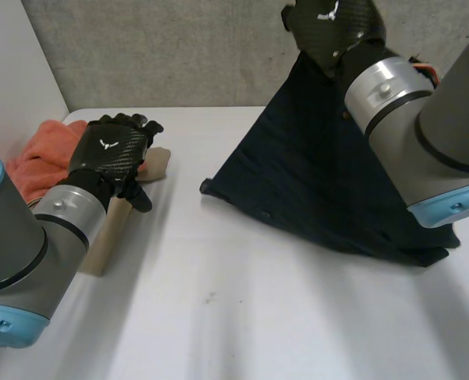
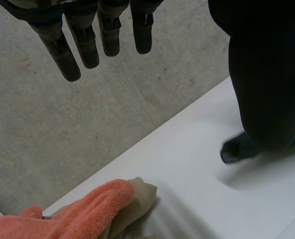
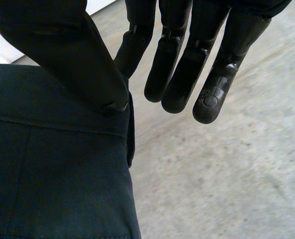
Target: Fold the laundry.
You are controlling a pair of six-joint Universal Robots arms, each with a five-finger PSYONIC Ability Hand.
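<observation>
**Item:** dark navy garment (image 1: 313, 174). Woven, matte, with a stitched band along its upper edge (trousers or a skirt, I cannot tell which). It hangs in a broad triangle from the raised right hand (image 1: 333, 28) down to the white table (image 1: 218, 317). Its lower edge trails on the right half of the surface.

**Right hand:** the thumb (image 3: 62, 50) is pressed onto the band, pinching the cloth's top edge. The other fingers (image 3: 212, 94) are straight and close together.

**Left hand** (image 1: 111, 154): glossy black shell. The fingers (image 2: 62, 55) are straight and loose, holding nothing, poised over the pile at the table's left edge.

**Pile:** an orange towel (image 1: 36, 154), fluffy terry, lies partly over a smooth, folded beige cloth (image 1: 107, 233).

**Surroundings:** pile and garment are well apart, with bare table between them. Behind is a rough grey concrete wall (image 1: 179, 55).
</observation>
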